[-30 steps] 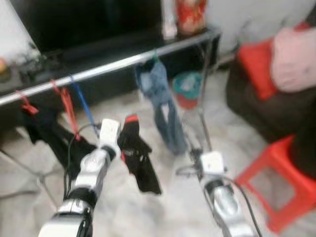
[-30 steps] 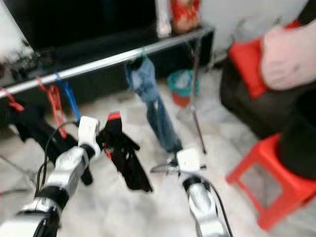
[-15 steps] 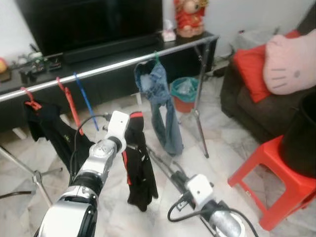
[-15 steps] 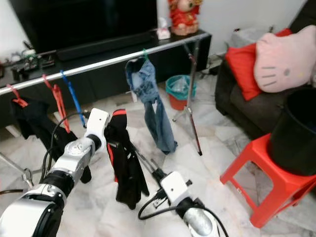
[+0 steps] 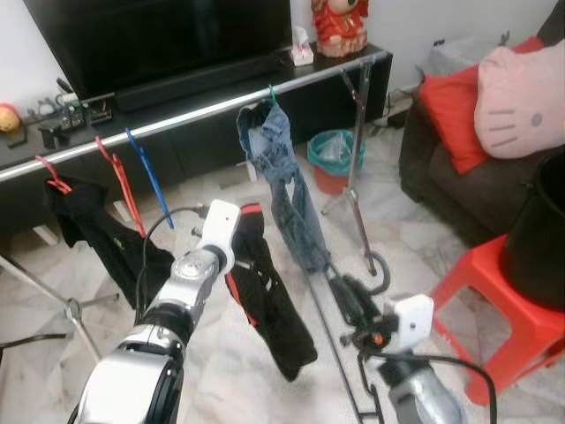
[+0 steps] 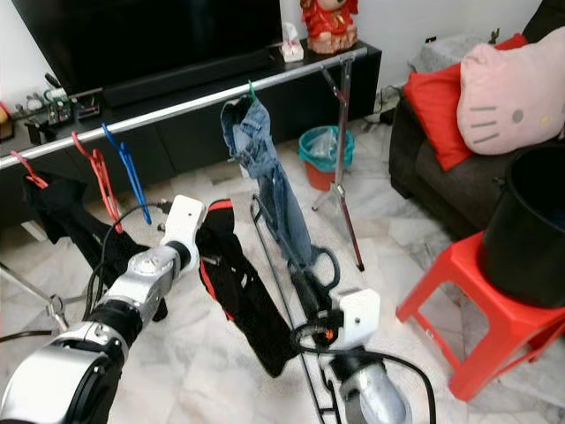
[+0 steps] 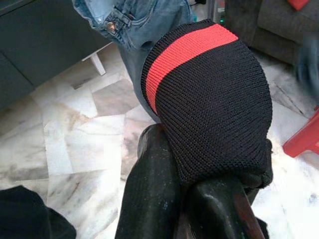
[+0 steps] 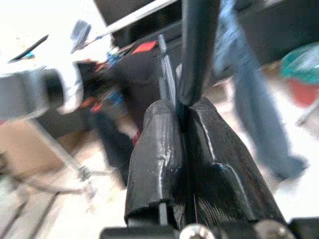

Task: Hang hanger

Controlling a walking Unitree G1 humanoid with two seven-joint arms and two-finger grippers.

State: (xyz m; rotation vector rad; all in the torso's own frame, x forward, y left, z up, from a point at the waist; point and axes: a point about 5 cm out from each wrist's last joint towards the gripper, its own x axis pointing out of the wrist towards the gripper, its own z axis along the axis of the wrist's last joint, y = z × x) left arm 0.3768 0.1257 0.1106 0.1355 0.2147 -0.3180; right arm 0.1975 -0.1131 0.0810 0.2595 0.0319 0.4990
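Since half a second ago the right gripper (image 6: 311, 296), clamped on a black hanger (image 6: 274, 265), rose toward centre frame, left gripper (image 5: 237, 256) pinching a black garment (image 5: 269, 305); aim its hook squarely over the rail (image 5: 203, 113).

I see coarse matt knit cloth (image 7: 209, 94) on my left gripper (image 7: 199, 199); beyond it, a shiny metal rail (image 5: 177, 119).

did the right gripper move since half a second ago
Yes. The right gripper, shut on the black hanger, has risen and gone forward toward the jeans on the silver rail; before, it sat lower, well short of them.
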